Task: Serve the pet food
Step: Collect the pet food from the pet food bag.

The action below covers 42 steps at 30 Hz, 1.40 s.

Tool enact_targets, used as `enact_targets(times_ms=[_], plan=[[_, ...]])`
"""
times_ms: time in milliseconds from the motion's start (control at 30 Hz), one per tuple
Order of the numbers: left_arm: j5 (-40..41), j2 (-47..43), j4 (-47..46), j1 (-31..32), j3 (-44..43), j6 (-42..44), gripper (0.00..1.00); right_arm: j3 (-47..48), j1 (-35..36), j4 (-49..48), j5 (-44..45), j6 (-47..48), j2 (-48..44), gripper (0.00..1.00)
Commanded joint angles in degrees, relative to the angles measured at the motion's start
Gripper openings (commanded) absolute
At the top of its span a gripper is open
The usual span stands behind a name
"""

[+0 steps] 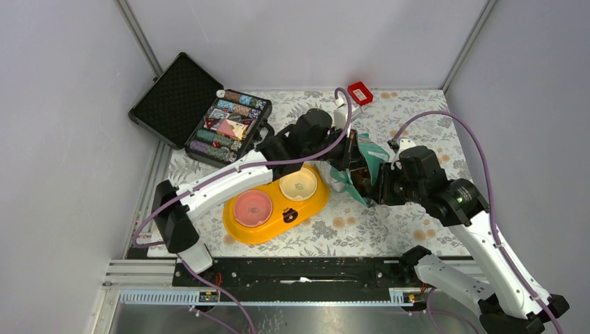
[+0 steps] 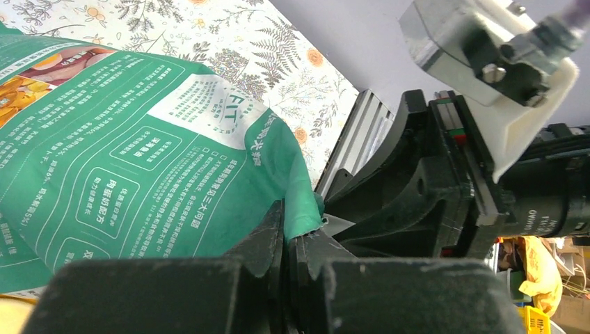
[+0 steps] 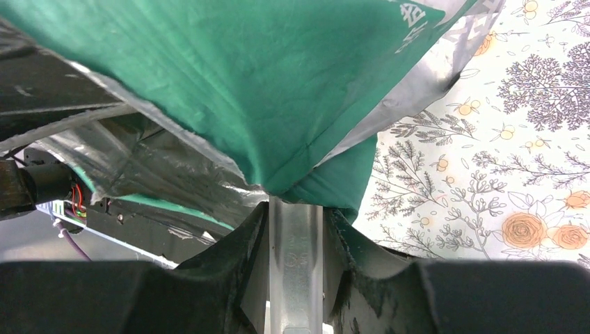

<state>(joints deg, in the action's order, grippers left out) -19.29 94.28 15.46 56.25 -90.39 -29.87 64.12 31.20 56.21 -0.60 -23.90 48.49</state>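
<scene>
A teal-and-white pouch [image 1: 369,154] is held up between both arms, just right of the yellow feeder [image 1: 278,228]. My left gripper [image 2: 296,231] is shut on a folded edge of the pouch [image 2: 139,160]. My right gripper [image 3: 296,209] is shut on a clear plastic handle [image 3: 296,261] that runs up into the pouch's [image 3: 243,83] silver-lined mouth. In the top view the left gripper [image 1: 343,162] and right gripper [image 1: 376,188] meet at the pouch. The pet food is hidden inside the pouch. The feeder's pink bowl [image 1: 252,207] and cream bowl [image 1: 298,185] look bare.
An open black case [image 1: 182,97] holding rows of chips [image 1: 229,122] lies at the back left. A small red box [image 1: 360,92] sits at the back edge of the flowered tablecloth [image 1: 389,229]. Grey walls close in three sides.
</scene>
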Motion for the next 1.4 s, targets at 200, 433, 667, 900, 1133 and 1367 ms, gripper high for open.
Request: enact_targets(times_ms=[200,433,667,900,1133,1367], plan=[[-5.49,-0.97,-7.68,1.05,-9.64,-3.58,0.0,14.28,-0.27,7.88,1.54,3.5,5.04,0.0],[-6.02,0.53,-6.37,-1.35,-13.64,-4.4,0.0,19.91,1.28,12.53,0.96,6.24,6.37,0.0],[-8.16,0.19,-7.88,-3.85,-15.12,-6.73,0.0,18.63,3.3,16.39,3.5,10.28,7.39,0.0],[-10.56,-0.23,-8.33,-5.32,-14.72,-8.49,0.0,14.21,9.08,15.64,10.51,12.05,6.32,0.0],[-12.41,-1.53,-10.93,-6.89,-11.48,-10.66,0.0,16.34,11.75,10.62,12.23,11.03,4.1,0.0],[-12.58,-1.74,-10.87,-7.34,-10.89,-10.6,0.0,11.65,12.05,15.02,14.68,12.07,7.9,0.0]])
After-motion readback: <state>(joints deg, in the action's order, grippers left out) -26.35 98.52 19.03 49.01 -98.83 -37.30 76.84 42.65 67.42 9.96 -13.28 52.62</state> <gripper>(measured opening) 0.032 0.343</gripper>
